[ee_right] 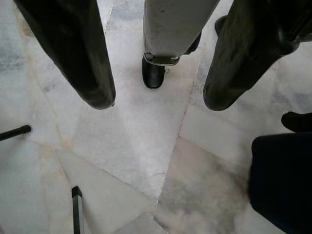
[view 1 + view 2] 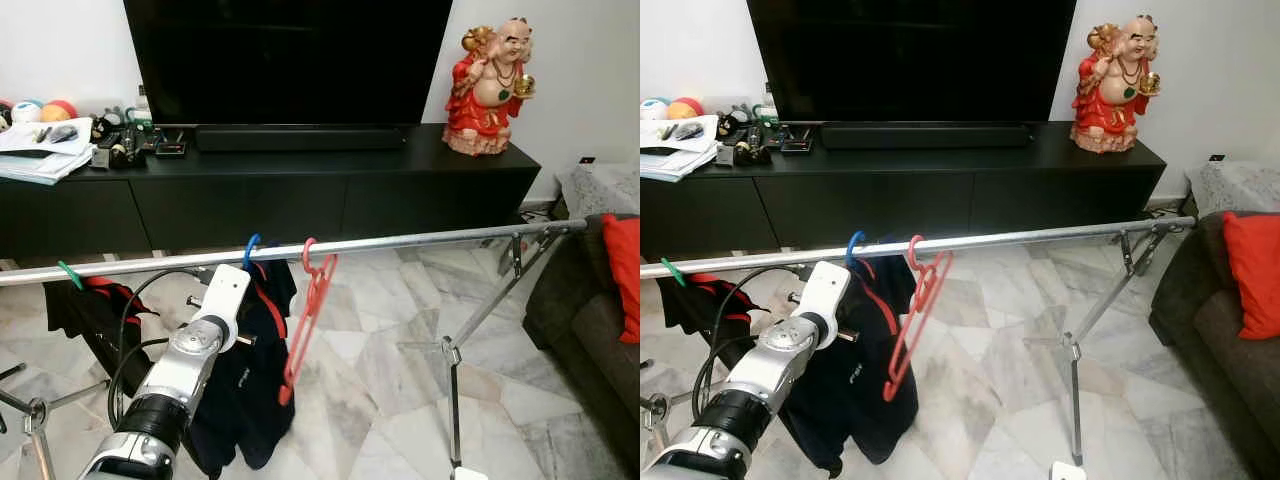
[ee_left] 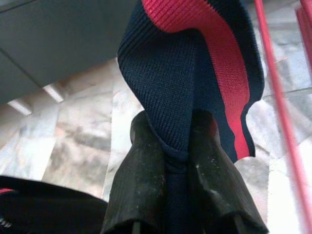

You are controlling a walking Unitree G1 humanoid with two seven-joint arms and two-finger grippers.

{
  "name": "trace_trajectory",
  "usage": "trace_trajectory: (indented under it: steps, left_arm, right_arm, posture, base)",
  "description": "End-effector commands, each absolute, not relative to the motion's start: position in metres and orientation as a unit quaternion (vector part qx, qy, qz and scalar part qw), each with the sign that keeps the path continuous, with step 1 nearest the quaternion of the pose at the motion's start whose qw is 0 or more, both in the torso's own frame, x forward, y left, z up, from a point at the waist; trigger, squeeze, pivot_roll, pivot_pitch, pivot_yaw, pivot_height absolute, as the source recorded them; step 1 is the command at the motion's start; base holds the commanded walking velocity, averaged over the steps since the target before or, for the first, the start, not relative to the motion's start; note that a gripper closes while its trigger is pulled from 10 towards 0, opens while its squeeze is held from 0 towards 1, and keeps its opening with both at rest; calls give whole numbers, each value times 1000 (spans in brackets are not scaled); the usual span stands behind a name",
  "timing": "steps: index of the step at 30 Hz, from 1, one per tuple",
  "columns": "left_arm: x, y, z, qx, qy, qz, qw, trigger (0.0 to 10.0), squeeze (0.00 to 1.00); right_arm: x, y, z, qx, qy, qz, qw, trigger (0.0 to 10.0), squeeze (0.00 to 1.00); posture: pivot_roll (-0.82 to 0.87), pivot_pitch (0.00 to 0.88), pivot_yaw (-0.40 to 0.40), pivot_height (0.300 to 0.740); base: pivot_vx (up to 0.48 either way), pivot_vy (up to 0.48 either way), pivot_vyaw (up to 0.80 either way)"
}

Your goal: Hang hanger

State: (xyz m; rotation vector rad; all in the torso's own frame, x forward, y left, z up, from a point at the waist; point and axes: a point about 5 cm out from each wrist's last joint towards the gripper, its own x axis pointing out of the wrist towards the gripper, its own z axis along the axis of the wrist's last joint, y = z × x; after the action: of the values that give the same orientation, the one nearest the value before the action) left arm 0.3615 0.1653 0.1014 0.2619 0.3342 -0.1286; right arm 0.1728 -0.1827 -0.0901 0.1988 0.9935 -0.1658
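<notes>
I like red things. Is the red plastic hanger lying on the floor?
No, the red plastic hanger hangs by its hook from the silver metal rail.

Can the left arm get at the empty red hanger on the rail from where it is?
Probably yes. The red hanger hangs on the rail right beside the dark shirt the left gripper has pinched in its jaws, nothing between. It would have to let the shirt go first.

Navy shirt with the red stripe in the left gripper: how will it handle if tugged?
The navy shirt is likely floppy: its fabric folds between the left gripper's fingers. Probably light. Tugging may swing its blue hanger on the metal rail.
</notes>
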Motion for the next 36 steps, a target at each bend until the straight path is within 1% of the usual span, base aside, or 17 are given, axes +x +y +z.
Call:
trace_trajectory:
  steps: [1,3,5,8,12,15,16,17,22,27,31,36]
  left_arm:
    - [370,166,111,129,164,-44,977,10000,0]
    - [370,166,110,129,167,-41,977,10000,0]
    - [370,166,103,128,198,-31,971,10000,0]
    - [369,166,98,128,216,-30,967,10000,0]
    - [366,165,91,137,235,-42,961,10000,0]
    - [365,163,89,141,235,-53,960,10000,0]
    - [365,163,90,144,223,-55,963,10000,220]
    - [364,163,92,133,208,-53,968,10000,1000]
    - [361,162,95,120,176,-64,975,10000,1000]
    - [355,167,97,110,153,-60,980,10000,1000]
    - [343,174,102,102,117,-62,986,10000,1000]
    - [329,179,110,100,88,-71,988,10000,1000]
  right_arm:
    - [175,-191,-88,89,474,-83,872,10000,0]
    - [175,-191,-88,88,474,-83,872,10000,0]
    - [177,-195,-87,87,472,-81,873,10000,0]
    - [178,-195,-86,87,471,-81,874,10000,0]
    - [179,-193,-86,88,471,-78,874,10000,0]
    - [179,-190,-86,89,472,-76,874,10000,0]
    - [179,-185,-87,89,473,-73,873,10000,0]
    - [179,-181,-88,90,475,-71,872,10000,0]
    - [177,-174,-90,92,480,-69,870,10000,0]
    - [174,-167,-91,93,482,-67,868,10000,0]
    - [173,-155,-92,96,484,-62,868,10000,0]
    - [174,-151,-92,98,482,-64,868,10000,0]
  posture:
    - [94,27,-73,740]
    - [94,27,-73,740]
    - [91,26,-75,740]
    - [91,26,-74,740]
    - [93,28,-73,740]
    - [93,28,-72,740]
    - [94,27,-71,740]
    - [94,26,-71,740]
    - [92,22,-69,740]
    - [94,14,-64,740]
    - [96,2,-58,740]
    - [103,0,-56,740]
  base:
    - [0,0,0]
    - [0,0,0]
    - [0,0,0]
    - [0,0,0]
    - [0,0,0]
    - [0,0,0]
    - [0,0,0]
    - [0,0,0]
    - [0,0,0]
    - [0,0,0]
    - [0,0,0]
    - [0,0,0]
